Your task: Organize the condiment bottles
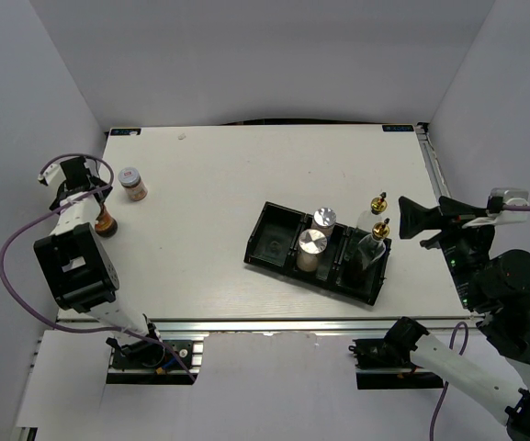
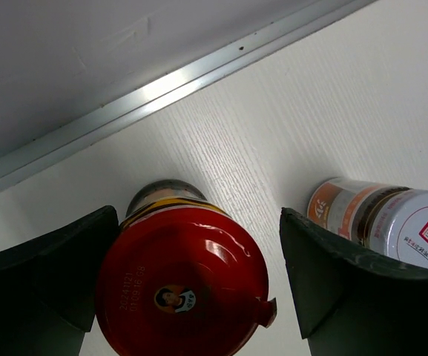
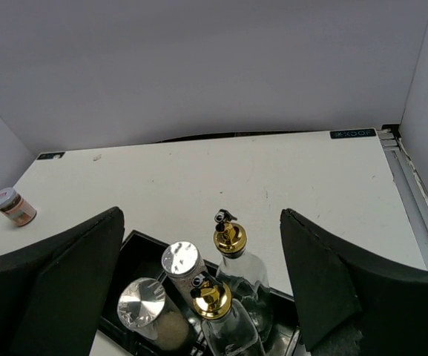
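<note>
Overhead view of a white worktop with two black-and-white robot arms mounted at the bottom edge. At the left of the frame, the left tool is spread wide on either side of a red-capped brown jar, not clamped on it. Just up and right of that stands a small pale-lidded jar. Right of centre, a black three-compartment tray holds two silver-capped shakers in its middle section. Two tall clear glass bottles with gold pourer tops appear to stand in its right section. At far right, the right tool hovers spread apart, holding nothing.

The brown jar is probably rigid, smooth, breakable glass with some weight. It is best gripped on the body below its wide cap. Only the left wrist view shows the jar sitting between the fingers; overhead, the arm hides most of it.
</note>
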Controlling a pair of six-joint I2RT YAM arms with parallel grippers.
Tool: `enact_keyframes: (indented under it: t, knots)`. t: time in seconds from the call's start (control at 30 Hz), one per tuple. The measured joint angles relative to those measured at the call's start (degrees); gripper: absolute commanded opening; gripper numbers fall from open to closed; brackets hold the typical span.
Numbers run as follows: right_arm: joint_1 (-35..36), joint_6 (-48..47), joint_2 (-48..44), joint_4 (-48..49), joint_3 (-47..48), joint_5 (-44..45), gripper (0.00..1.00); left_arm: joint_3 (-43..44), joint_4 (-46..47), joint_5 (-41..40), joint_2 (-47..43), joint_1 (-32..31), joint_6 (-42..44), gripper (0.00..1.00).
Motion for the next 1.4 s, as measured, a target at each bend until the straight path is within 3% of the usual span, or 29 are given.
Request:
enact_keyframes:
  t: [0.07, 0.1, 0.17, 0.33, 0.4, 0.6, 0.8, 1.03, 1.2, 1.4]
  knots:
    - [0.00, 0.00, 0.02, -0.02, 0.00, 0.22, 0.90, -0.04, 0.33, 1.66, 0.09, 0.04, 0.39, 0.89]
    - [0.00, 0.02, 0.00, -0.02, 0.00, 0.57, 0.89, -0.20, 0.59, 2.40, 0.09, 0.04, 0.63, 0.79]
    - [0.00, 0.04, -0.13, -0.11, -0.02, 1.33, 0.89, -0.66, 1.07, 3.54, -0.04, -0.17, 0.96, 0.69]
    - [0.00, 0.26, -2.34, -0.44, -0.68, 2.91, 0.89, -2.27, 0.24, 4.94, -2.21, -2.21, 1.40, 0.23]
    - [0.00, 0.37, -3.48, -0.72, -1.01, 3.82, 0.89, -2.49, -1.53, 5.31, -3.15, -3.56, 1.40, 0.17]
    - [0.00, 2.73, -6.03, -3.19, -2.49, 12.09, 0.89, -3.87, -4.94, 4.76, -10.03, -13.81, 2.78, 0.06]
    - [0.04, 6.12, -8.66, -4.81, -4.70, 19.43, 0.90, 0.79, -2.29, 7.91, -14.88, -34.01, 6.21, 0.08]
    - [0.74, 6.58, -5.55, -6.58, -5.33, 20.92, 0.90, 11.89, 1.22, 16.13, -11.13, -53.13, 11.08, 0.02]
    - [0.81, 6.58, -4.63, -6.58, -5.49, 20.70, 0.89, 14.84, 0.79, 17.70, -6.01, -61.02, 14.43, 0.02]
    - [1.03, 6.56, -4.66, -6.58, -5.51, 20.72, 0.90, 14.91, -2.12, 16.72, -1.36, -64.92, 16.79, 0.03]
